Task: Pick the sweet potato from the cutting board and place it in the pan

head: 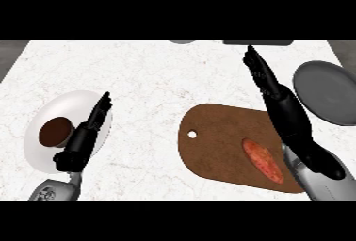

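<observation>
Your right hand is the nearer one, fingers straight and together, holding nothing. Just to its left lies the sweet potato on the cutting board, long axis running diagonally. Beyond the hand sits the pan; your left hand rests open.

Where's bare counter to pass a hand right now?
Free: the counter between the white plate and the cutting board, and its far middle. Crowded: the right side, where the right hand reaches between the board's sweet potato and the pan.
</observation>
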You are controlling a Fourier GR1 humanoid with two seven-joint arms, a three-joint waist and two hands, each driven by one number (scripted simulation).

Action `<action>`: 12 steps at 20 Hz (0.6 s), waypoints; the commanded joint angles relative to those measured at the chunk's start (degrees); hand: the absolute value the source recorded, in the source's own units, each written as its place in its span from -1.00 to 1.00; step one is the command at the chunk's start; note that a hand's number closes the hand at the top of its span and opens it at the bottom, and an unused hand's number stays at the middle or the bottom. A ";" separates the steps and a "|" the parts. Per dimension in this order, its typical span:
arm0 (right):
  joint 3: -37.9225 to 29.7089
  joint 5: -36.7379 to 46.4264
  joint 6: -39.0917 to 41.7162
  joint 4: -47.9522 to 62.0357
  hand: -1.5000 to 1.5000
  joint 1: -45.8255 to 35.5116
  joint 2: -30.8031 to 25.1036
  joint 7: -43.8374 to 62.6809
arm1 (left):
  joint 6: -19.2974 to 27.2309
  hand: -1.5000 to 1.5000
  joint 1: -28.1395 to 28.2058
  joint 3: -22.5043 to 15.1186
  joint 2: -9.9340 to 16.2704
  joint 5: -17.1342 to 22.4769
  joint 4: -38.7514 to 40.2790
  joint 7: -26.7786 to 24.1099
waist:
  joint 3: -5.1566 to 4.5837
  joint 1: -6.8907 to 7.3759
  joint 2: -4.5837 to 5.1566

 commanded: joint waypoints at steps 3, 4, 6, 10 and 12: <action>3.25 -14.50 20.65 1.16 1.00 -2.11 -0.83 -0.97 | 0.79 0.00 0.14 -0.64 -3.39 1.10 -1.66 -0.90 | 1.02 2.08 0.98; 4.62 -18.38 25.90 0.07 1.00 -0.67 -1.45 -1.09 | 0.84 0.00 0.15 -0.40 -3.97 1.66 -1.89 -1.85 | 1.09 2.41 1.18; 7.73 -23.68 33.89 -0.27 1.00 -1.69 -0.64 -1.41 | 1.14 0.00 -1.92 -1.00 -5.34 1.80 -2.38 -1.01 | 1.26 4.00 2.03; -4.07 -26.76 47.42 15.45 -1.00 0.33 -16.92 -7.22 | 0.88 0.00 1.66 -1.73 -6.22 3.28 -4.16 1.14 | 1.18 1.79 1.43; -4.52 -27.48 57.88 17.89 -1.00 0.47 -21.40 -11.86 | 1.24 0.00 -0.57 0.17 -6.72 4.45 -2.74 1.58 | 1.14 0.73 1.39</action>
